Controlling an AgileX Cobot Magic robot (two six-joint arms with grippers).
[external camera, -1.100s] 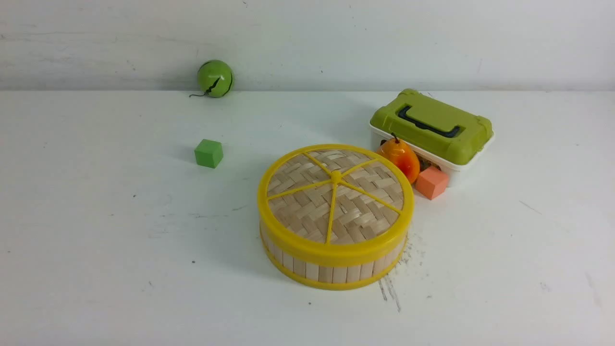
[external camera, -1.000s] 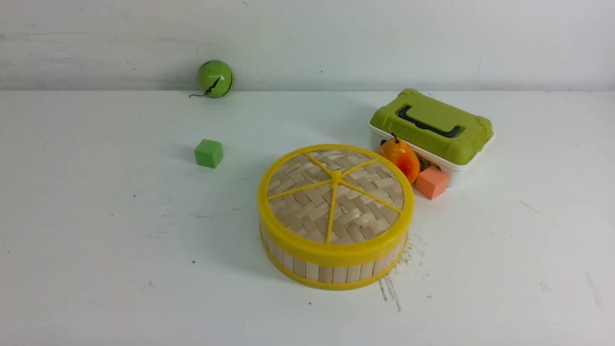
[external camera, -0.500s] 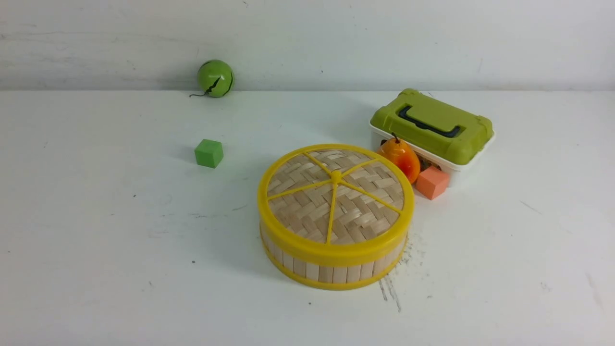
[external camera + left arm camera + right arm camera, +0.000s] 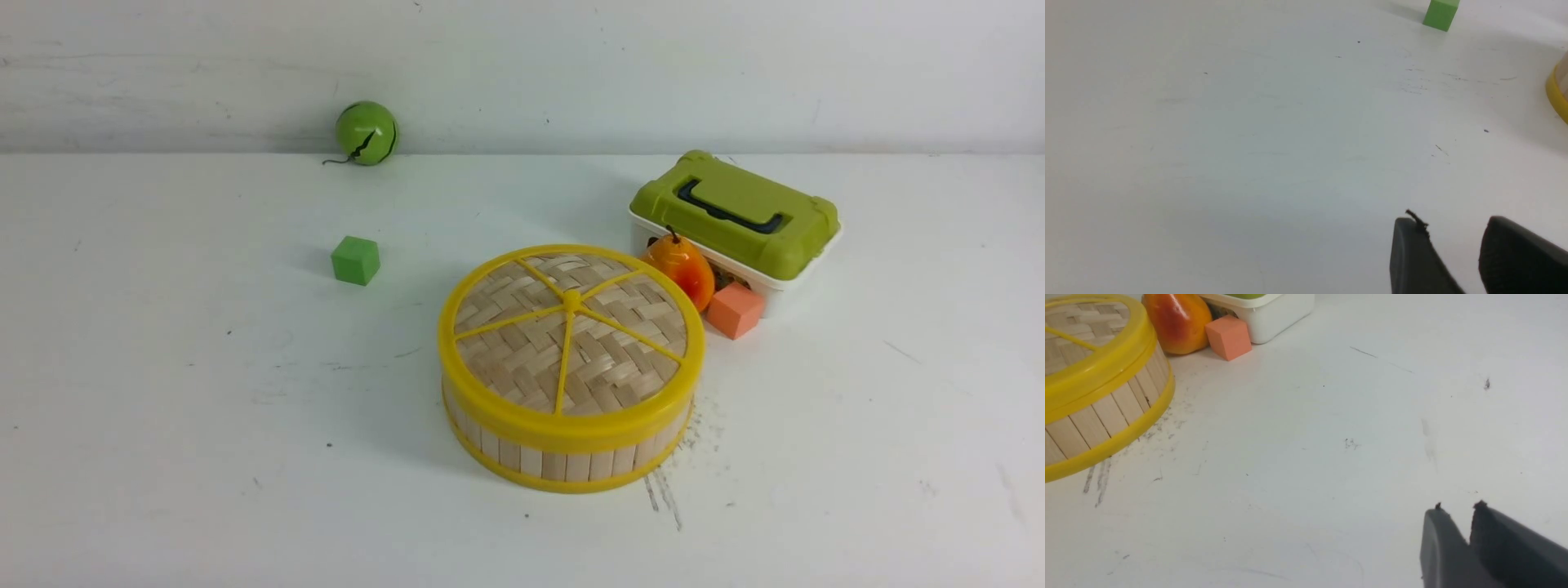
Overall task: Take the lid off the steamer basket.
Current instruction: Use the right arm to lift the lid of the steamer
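Observation:
The lid (image 4: 571,327), woven pale bamboo with a yellow rim and spokes, sits closed on the steamer basket (image 4: 563,464) at the table's middle. Neither gripper shows in the front view. In the right wrist view the lid (image 4: 1098,373) and basket wall (image 4: 1106,416) lie far from my right gripper (image 4: 1458,507), whose jaws are slightly apart and empty over bare table. In the left wrist view only a sliver of the basket's yellow rim (image 4: 1555,96) shows, well away from my left gripper (image 4: 1450,222), whose jaws stand apart and empty.
A white box with an olive-green lid (image 4: 735,212) stands behind the basket to the right, with an orange-red fruit (image 4: 682,269) and an orange cube (image 4: 733,310) against it. A green cube (image 4: 355,260) and a green ball (image 4: 365,132) lie at the back left.

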